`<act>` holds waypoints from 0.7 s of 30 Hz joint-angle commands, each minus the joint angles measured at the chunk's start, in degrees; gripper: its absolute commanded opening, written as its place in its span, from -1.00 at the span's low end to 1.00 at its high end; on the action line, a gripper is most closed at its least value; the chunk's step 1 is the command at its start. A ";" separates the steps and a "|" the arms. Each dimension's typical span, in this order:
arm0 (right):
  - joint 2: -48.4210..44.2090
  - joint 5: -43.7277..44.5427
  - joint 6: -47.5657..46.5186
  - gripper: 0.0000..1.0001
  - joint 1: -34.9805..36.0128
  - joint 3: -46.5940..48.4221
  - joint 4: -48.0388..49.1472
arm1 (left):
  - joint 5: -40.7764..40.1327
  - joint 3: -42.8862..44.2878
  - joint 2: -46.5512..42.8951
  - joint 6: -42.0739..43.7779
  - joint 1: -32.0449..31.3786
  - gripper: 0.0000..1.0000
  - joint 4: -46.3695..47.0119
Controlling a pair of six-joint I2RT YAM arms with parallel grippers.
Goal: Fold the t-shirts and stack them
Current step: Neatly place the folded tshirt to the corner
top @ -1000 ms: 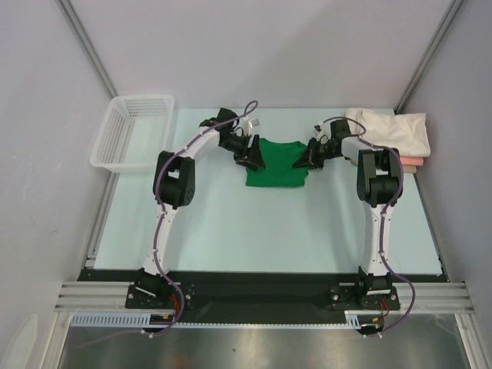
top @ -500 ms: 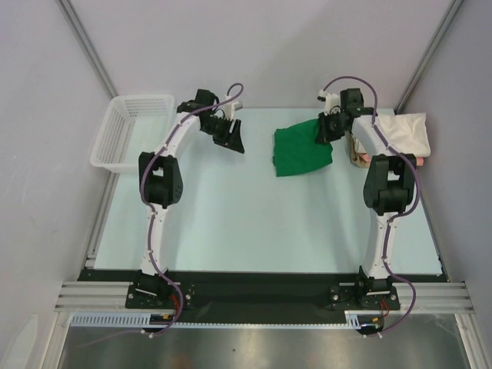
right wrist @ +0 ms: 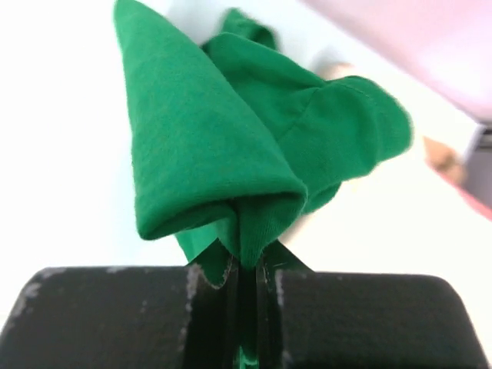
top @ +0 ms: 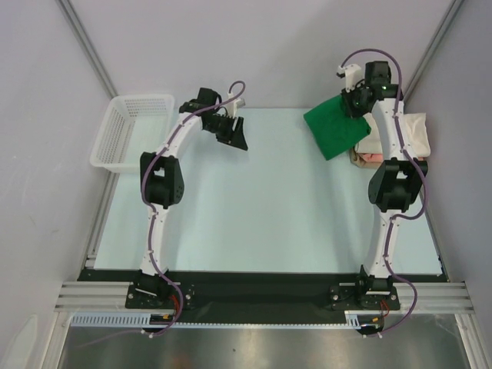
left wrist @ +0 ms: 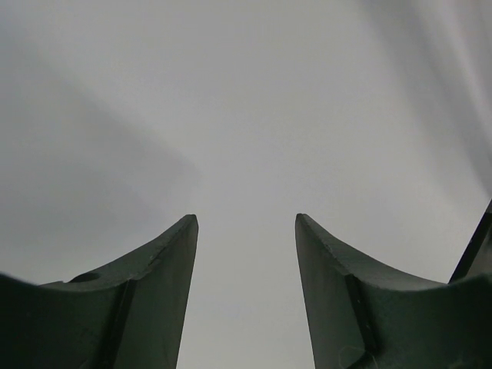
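1. The right gripper (right wrist: pixel 246 265) is pinched tight on the green t-shirt (right wrist: pixel 215 154). Cloth is squeezed between its jaws.
2. The green t-shirt hangs from it at the upper right of the top view, over the table (top: pixel 254 215).
3. Close by at the right edge lie the cream t-shirt (top: pixel 411 127) and the pink t-shirt (top: pixel 373 157).
4. The left gripper (left wrist: pixel 246 219) is partly open and holds nothing.
5. The white basket (top: pixel 115 146) sits at the upper left.

We see soft, matt cloth in the green t-shirt (top: pixel 332 132), white plastic mesh in the basket (top: pixel 108 142), and a smooth, pale tabletop (top: pixel 261 223).
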 commanded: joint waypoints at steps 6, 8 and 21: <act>-4.69 2.94 -3.74 -1.00 -1.68 0.76 -1.14 | 1.51 1.87 -2.99 -1.21 -1.21 0.18 2.55; -5.92 2.94 -3.03 -1.00 -2.03 0.58 -1.14 | 1.16 1.87 -2.99 -1.30 -1.47 0.18 2.72; -11.64 3.47 -3.03 -1.00 -5.37 -0.30 -1.49 | 1.42 1.96 -2.90 -1.82 -3.41 0.18 3.43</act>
